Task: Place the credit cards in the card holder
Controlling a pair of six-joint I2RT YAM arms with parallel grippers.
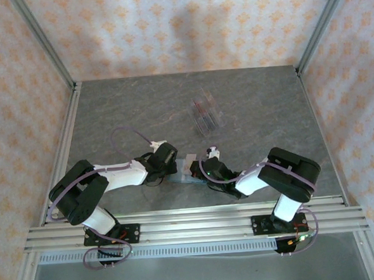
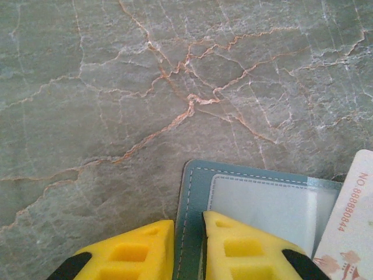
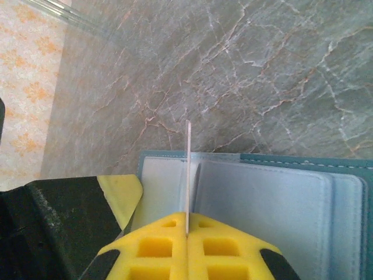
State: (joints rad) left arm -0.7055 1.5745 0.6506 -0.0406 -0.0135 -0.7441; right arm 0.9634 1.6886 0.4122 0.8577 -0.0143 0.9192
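Your right end effector (image 3: 187, 221) is pressed together on a white credit card (image 3: 187, 169), held on edge just over the open teal card holder (image 3: 262, 198). Your left end effector (image 2: 188, 221) pinches the holder's stitched edge.

If the card's lower edge misses the pocket mouth, it will likely skid across the pocket face or twist the holder in that narrow pinch. Only your own left end effector crowds the pocket.

The clear tray (image 1: 206, 113) of remaining cards sits well apart, farther back on the bench (image 1: 122, 112).
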